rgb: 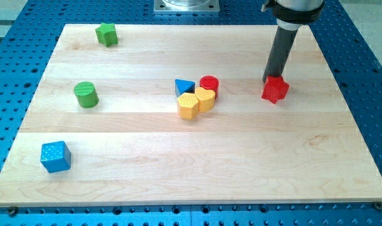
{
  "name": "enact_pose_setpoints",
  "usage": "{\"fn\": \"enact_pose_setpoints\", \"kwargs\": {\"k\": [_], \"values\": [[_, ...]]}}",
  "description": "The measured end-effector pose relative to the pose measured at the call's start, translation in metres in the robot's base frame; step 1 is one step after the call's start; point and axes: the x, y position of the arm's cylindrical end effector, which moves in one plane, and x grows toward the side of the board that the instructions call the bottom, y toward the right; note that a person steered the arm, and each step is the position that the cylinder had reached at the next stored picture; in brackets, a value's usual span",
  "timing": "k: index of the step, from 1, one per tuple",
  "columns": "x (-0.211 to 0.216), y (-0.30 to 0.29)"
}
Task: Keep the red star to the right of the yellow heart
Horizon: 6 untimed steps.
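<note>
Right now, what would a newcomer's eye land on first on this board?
First, my tip, coming down from the view's top right and touching the upper left edge of the red star. Next, the tight cluster at centre: yellow heart, yellow hexagon, blue triangle and red cylinder, well to the star's left.

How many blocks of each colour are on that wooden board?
Green: 2, star and cylinder
Blue: 2, cube and triangle
Yellow: 2, hexagon and heart
Red: 2, cylinder and star
Total: 8
</note>
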Motion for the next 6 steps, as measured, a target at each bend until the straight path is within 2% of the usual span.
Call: {"fn": "enact_pose_setpoints", "kwargs": {"k": [1, 2, 3, 4, 6], "values": [[0.006, 0.05], [0.031, 0.027], [0.051, -0.036], [0.065, -0.012], [0.063, -0.058]]}}
